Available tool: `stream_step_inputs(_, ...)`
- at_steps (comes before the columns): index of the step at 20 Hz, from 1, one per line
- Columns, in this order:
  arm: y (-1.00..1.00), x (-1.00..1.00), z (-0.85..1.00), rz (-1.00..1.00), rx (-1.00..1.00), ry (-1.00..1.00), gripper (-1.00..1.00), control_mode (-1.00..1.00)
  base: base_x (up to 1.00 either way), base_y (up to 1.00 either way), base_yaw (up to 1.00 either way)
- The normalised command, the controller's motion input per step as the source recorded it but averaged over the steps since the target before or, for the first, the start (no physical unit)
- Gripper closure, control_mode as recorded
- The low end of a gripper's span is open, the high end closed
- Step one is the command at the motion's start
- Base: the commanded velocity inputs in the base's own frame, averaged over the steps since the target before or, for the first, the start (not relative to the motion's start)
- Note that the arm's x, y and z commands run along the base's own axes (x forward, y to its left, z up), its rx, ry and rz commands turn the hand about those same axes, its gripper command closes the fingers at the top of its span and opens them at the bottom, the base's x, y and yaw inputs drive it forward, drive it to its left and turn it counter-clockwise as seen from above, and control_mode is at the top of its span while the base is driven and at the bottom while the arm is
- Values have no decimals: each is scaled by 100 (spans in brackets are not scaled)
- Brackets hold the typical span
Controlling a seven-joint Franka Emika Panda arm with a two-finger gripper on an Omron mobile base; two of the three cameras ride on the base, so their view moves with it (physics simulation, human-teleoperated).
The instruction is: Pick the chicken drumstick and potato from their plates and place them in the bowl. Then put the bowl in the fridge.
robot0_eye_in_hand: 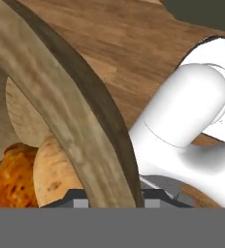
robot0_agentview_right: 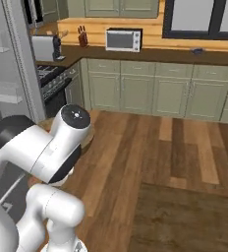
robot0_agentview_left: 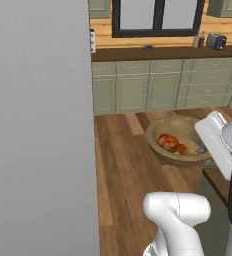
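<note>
The fridge (robot0_agentview_left: pixel 40 125) was the biggest thing in sight, its thick grey door standing as a flat slab across the whole left side of the left base view, while in the right base view its white interior with pale shelves showed at the far left edge. Behind it ran the wooden floor (robot0_agentview_left: pixel 123 160) and a row of pale green cabinets (robot0_agentview_left: pixel 153 90) under a dark counter. Next in size was the bowl (robot0_agentview_left: pixel 178 142), light-brown wood with a thick rim, held up in the air over the floor to the right of the fridge door and well apart from it. The gripper (robot0_agentview_left: pixel 204 148) had hold of it at the near right side: the jaws were closed narrowly on the rim, and in the hand view the thick rim (robot0_eye_in_hand: pixel 71 116) ran as a broad curved band from the upper left down to the bottom, passing straight between the two dark finger tips (robot0_eye_in_hand: pixel 71 198), one jaw inside the wall and one outside. Inside the bowl, on the inner side of the clamped rim, lay the potato (robot0_eye_in_hand: pixel 54 174), pale tan and just beside the inner tip, pressed close to the wall. The chicken drumstick (robot0_agentview_left: pixel 170 142), glossy orange-brown, lay touching the potato on its far side from the jaws, in the bottom of the bowl.
</note>
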Motion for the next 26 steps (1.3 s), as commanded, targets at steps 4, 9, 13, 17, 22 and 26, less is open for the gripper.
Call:
stream_step_inputs(4,0,0,0,0,0,0,100,100,45,0,58)
stream_step_inputs(9,0,0,0,0,0,0,100,100,32,-22,79)
stream_step_inputs(13,0,0,0,0,0,0,100,100,57,-37,78)
stream_step_inputs(17,0,0,0,0,0,0,100,100,72,-73,60)
stream_step_inputs(22,0,0,0,0,0,0,100,100,100,-19,2)
stream_step_inputs(26,0,0,0,0,0,0,100,100,99,-9,0)
